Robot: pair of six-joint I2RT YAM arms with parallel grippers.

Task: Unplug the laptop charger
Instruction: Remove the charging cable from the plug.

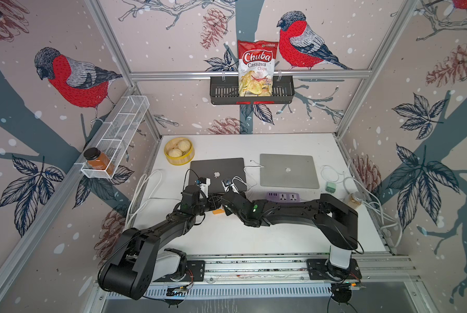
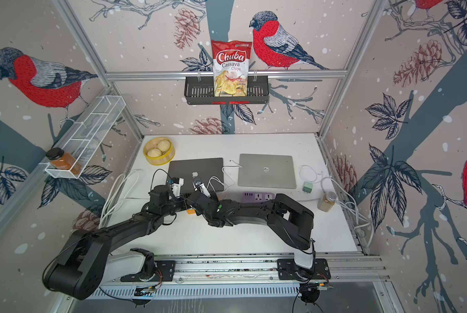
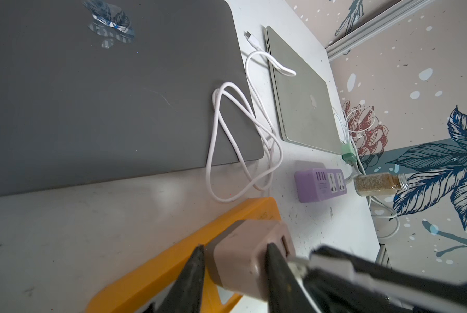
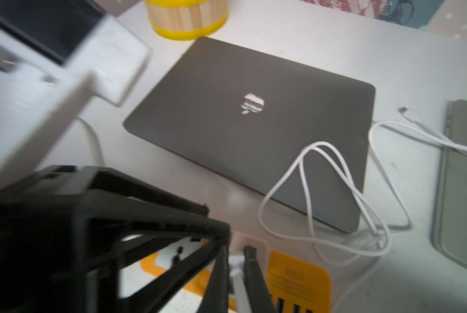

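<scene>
– Now, you are at the pulling-apart step. Your left claw [image 3: 236, 246] squeezes the beige charger block [image 3: 243, 260], with one finger on each side. The block is plugged into the orange power strip [image 3: 172, 254] right under that claw.

– Yes, and your right claw [image 4: 236, 250] is pinched shut on the white cable plug [image 4: 237, 273], just where it goes into the block, close beside your left claw. The white cable [image 4: 308, 189] loops away ahead of both claws, over a corner of the dark grey laptop [image 4: 254, 135]. Its far end lies loose on the table.

– I think your next move is one straight pull. Hold one part steady and draw the other away. If you twist, the strip may lift too.

– You cannot tell from here if anything has come loose yet.

– As for words, the chip bag [image 1: 256, 67] far beyond your claws says "Chuba Cassava Chips". The laptop has the apple mark. The orange strip has writing beside your right claw, but it is too small to read.
</scene>
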